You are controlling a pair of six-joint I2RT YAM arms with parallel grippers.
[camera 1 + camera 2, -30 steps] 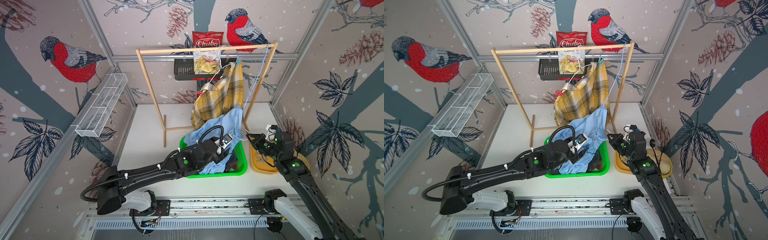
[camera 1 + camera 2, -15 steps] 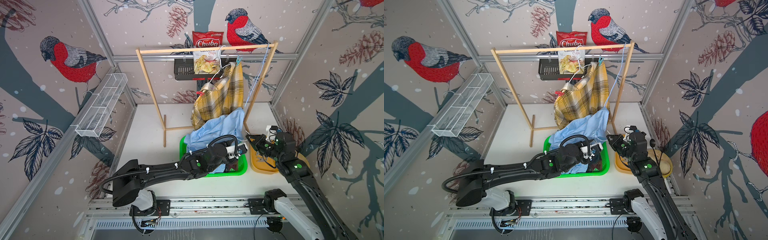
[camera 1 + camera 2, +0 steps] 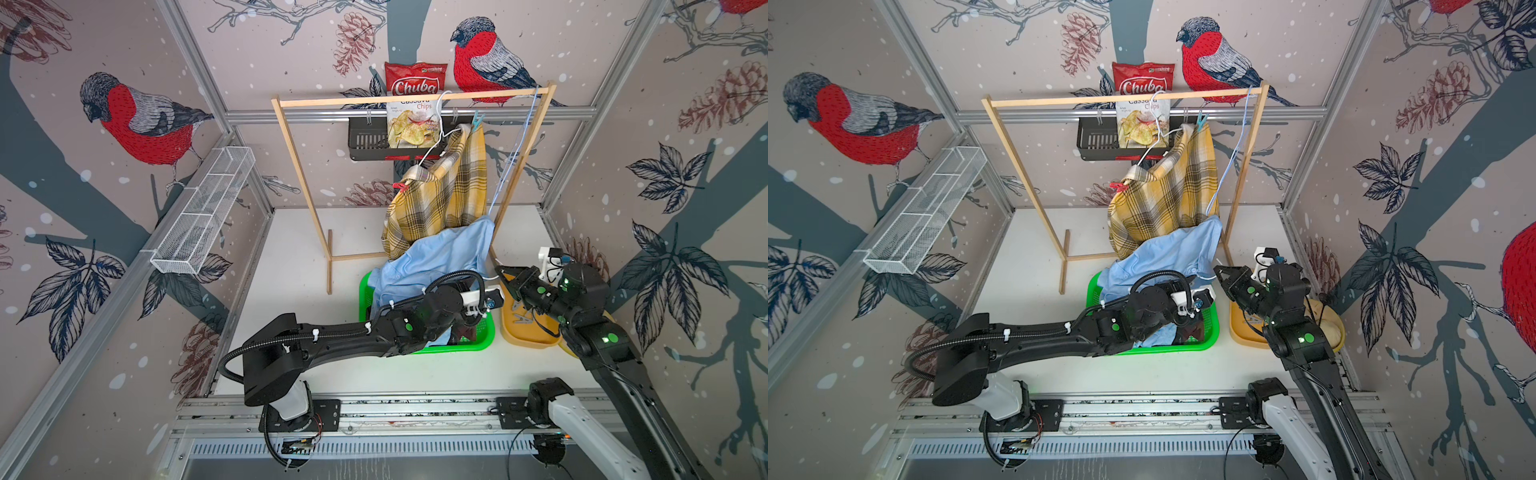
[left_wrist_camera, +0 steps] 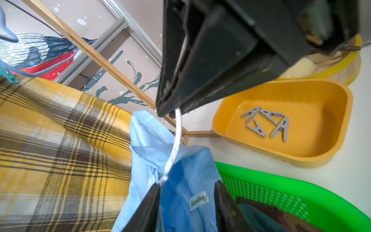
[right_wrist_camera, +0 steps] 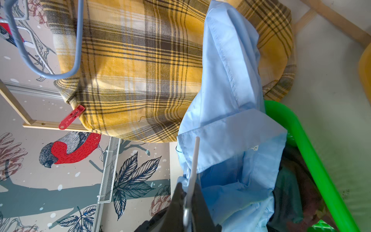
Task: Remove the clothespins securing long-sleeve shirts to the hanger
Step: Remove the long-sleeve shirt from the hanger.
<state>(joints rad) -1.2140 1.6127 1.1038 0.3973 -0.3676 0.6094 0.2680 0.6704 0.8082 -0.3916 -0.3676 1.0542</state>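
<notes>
The light blue shirt (image 3: 440,257) droops from a white hanger (image 4: 176,140) into the green basket (image 3: 478,345). My right gripper (image 5: 189,186) is shut on that hanger's wire. My left gripper (image 4: 187,186) stands open over the shirt's collar, label between the fingers, left finger against the wire. The mustard plaid shirt (image 3: 440,195) hangs on the wooden rack (image 3: 415,97), with a red clothespin (image 5: 71,117) and a light blue clothespin (image 3: 478,120) on it. Several grey clothespins (image 4: 265,122) lie in the orange tray (image 4: 281,156). A dark shirt (image 4: 261,213) lies in the basket.
A bare blue hanger (image 3: 515,153) hangs at the rack's right end. A chips bag (image 3: 413,112) and a black wall basket (image 3: 370,143) sit behind the rail. A white wire shelf (image 3: 203,216) is on the left wall. A yellow bowl (image 4: 341,68) stands to the right of the tray.
My left arm has swung right across the basket to the blue shirt's collar, and its jaws have narrowed. The right gripper has kept its hold on the hanger, barely moving.
</notes>
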